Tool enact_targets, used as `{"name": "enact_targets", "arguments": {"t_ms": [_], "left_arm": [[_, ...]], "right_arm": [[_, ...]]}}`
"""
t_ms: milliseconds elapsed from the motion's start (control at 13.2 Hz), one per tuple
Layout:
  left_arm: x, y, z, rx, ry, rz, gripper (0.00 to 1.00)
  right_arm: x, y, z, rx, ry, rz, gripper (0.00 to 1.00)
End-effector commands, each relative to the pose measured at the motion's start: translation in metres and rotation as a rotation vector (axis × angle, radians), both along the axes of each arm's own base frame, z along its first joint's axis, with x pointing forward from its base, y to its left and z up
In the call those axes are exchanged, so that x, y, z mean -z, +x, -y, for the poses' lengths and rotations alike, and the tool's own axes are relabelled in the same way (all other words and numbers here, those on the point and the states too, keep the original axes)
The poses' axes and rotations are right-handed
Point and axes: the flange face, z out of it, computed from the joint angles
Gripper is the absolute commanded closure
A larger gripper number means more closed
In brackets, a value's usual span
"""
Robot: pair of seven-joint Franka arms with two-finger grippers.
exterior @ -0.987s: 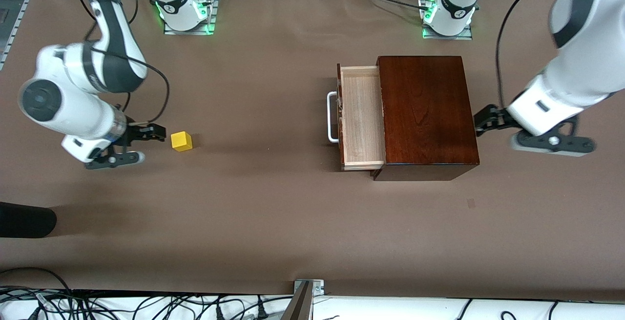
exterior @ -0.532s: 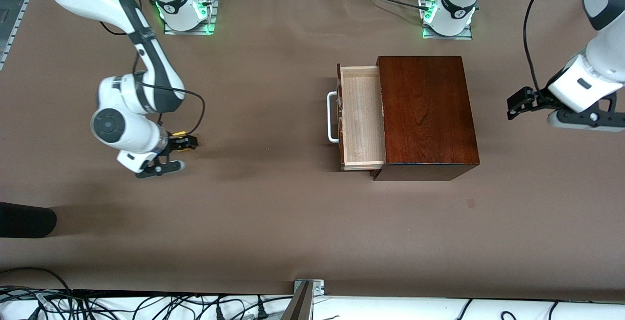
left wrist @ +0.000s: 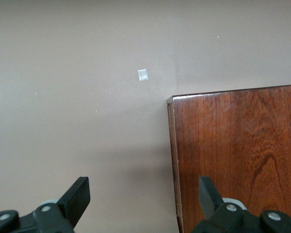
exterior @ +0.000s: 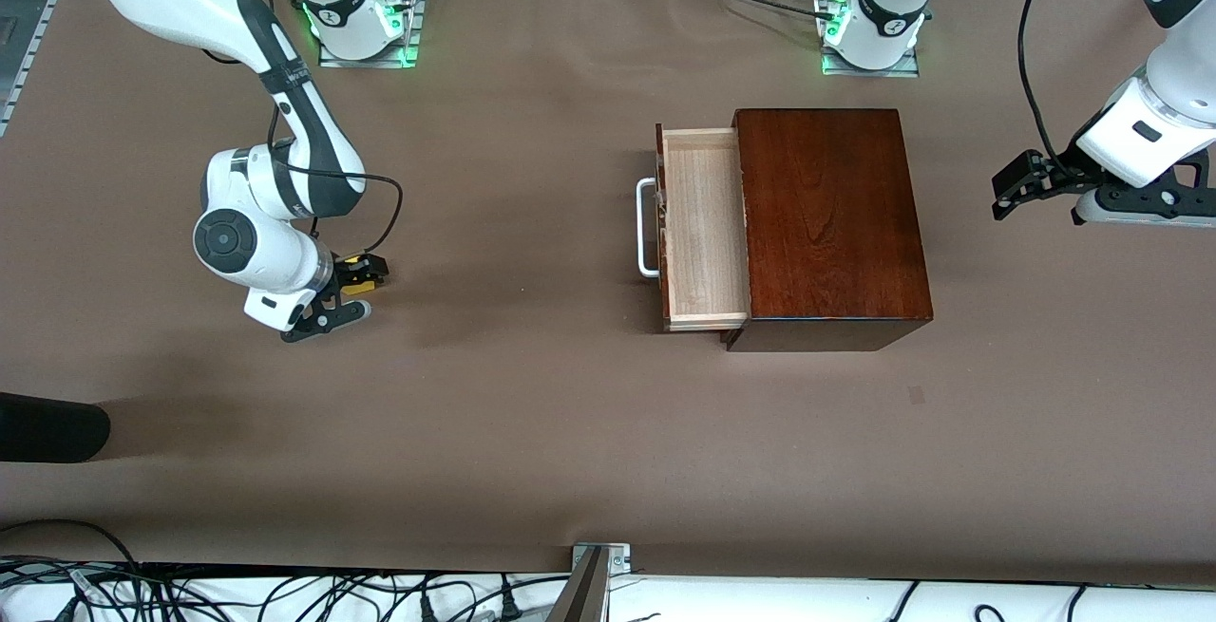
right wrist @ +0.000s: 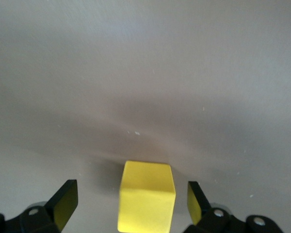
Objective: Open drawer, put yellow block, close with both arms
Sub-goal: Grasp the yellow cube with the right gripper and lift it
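Since the earlier pictures, my right claw has travelled toward the yellow block and come low over it, and my left claw has pulled away from the wooden box toward the left arm's end of the bench.

Now my right claw stands wide, with one finger on each side of the yellow block. I see gaps between block and fingers, so nothing is gripped. The block rests on the bench near the right arm's end.

At the middle, the drawer is pulled out of the wooden box, its white handle pointing toward the right arm's end. The pale tray shows bare wood.

My left claw hangs wide too, holding nothing, over the bench just beside the box edge.
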Motion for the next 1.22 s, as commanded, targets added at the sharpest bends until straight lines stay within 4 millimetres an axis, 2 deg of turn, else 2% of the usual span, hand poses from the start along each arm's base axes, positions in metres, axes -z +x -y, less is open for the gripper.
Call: {"name": "enact_targets", "arguments": {"t_ms": [0, 152, 228, 304, 532, 684, 759, 911, 1139], "left_arm": [[-0.009, -0.001, 0.007, 0.006, -0.021, -0.008, 0.0], [-0.008, -0.001, 0.009, 0.016, -0.019, -0.01, 0.0], [-0.008, -0.001, 0.009, 0.017, -0.019, -0.01, 0.0], [-0.008, -0.001, 0.009, 0.017, -0.019, -0.012, 0.0], [-0.01, -0.001, 0.009, 0.016, -0.019, -0.012, 0.0], [-0.01, -0.002, 0.01, 0.016, -0.018, -0.018, 0.0], [-0.01, -0.002, 0.011, 0.017, -0.018, -0.018, 0.0], [-0.01, -0.002, 0.01, 0.015, -0.018, -0.019, 0.0], [-0.009, -0.003, 0.009, 0.017, -0.018, -0.03, 0.0]], "right_arm": [[0.015, -0.024, 0.013, -0.002, 0.001, -0.002, 0.0], [0.029, -0.036, 0.018, 0.013, 0.004, 0.006, 0.0], [0.034, -0.037, 0.019, 0.016, 0.005, 0.009, 0.03], [0.034, -0.037, 0.019, 0.015, 0.005, 0.007, 0.17], [0.028, -0.03, 0.031, 0.027, 0.008, 0.019, 0.96], [0.023, -0.024, 0.03, 0.017, 0.012, 0.034, 1.0], [0.008, -0.01, 0.029, 0.011, 0.015, 0.064, 1.0], [-0.034, 0.018, 0.013, -0.027, 0.017, 0.053, 1.0], [-0.096, 0.045, -0.023, -0.185, 0.047, 0.058, 1.0]]}}
